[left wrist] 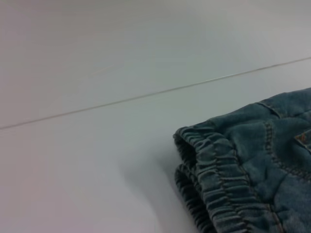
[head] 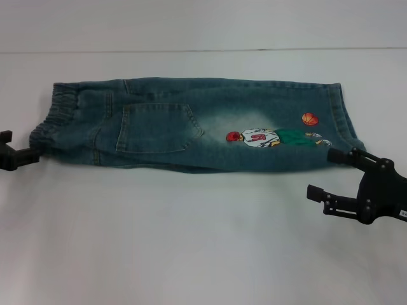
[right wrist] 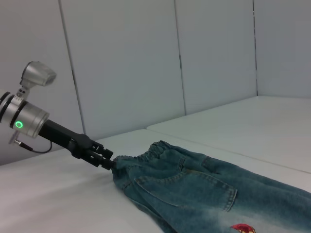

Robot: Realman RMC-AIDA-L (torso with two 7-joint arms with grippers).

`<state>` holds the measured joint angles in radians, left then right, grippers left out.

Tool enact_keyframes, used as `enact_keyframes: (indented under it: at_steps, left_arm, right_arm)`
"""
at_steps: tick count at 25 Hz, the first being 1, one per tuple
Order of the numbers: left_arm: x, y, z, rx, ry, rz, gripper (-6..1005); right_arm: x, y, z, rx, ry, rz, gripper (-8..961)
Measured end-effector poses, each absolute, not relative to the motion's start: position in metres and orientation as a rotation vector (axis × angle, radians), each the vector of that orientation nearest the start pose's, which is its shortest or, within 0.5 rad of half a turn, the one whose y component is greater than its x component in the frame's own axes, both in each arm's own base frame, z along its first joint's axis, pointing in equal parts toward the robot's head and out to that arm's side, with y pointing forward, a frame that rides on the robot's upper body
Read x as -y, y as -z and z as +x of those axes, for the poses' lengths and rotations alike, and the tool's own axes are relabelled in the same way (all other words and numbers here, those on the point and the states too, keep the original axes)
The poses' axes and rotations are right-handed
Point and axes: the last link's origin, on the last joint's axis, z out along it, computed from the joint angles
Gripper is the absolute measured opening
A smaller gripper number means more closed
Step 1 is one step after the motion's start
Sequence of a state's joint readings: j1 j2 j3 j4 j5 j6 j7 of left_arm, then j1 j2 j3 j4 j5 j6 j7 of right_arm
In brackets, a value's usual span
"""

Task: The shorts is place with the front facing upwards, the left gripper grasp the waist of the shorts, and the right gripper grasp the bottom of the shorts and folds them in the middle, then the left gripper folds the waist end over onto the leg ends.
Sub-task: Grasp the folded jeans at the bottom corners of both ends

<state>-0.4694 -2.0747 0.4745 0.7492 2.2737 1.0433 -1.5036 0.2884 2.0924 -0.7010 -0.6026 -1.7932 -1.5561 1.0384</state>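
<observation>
The blue denim shorts [head: 191, 121] lie flat across the table, folded lengthwise, with a patch pocket and the cartoon print [head: 261, 138] facing up. The ruffled waist of the shorts [head: 54, 117] is at the left end and the bottom of the shorts [head: 343, 111] at the right end. My left gripper [head: 22, 146] is at the near corner of the waist, open, one fingertip touching the band. The left wrist view shows the waist [left wrist: 214, 165] close up with no fingers. My right gripper [head: 320, 173] stands open just in front of the near hem corner, holding nothing.
The white table [head: 191, 241] stretches in front of and behind the shorts. Its back edge meets a white wall [head: 203, 25]. From the right wrist I see the left arm's silver wrist with its green light [right wrist: 19, 124] and panelled walls [right wrist: 126, 73].
</observation>
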Motion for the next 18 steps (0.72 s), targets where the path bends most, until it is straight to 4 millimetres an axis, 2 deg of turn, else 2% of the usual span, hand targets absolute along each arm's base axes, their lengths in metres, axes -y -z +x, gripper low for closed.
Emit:
enact_keyframes:
  at_steps: [5,13,18]
  left_arm:
    - [-0.352,-0.054,-0.370,0.899,0.150,-2.147,810]
    - [-0.359,-0.036,-0.364,0.883,0.111,-2.193,811]
    - [-0.361,-0.036,-0.363,0.872,0.106,-2.200,751]
  right_arm:
    - [-0.269,0.000,0.318,-0.507,-0.771,-2.497,944]
    - [-0.270,0.000,0.317,-0.505,-0.770,-2.497,945]
    - [-0.270,0.000,0.318,-0.510,-0.769,-2.496,945]
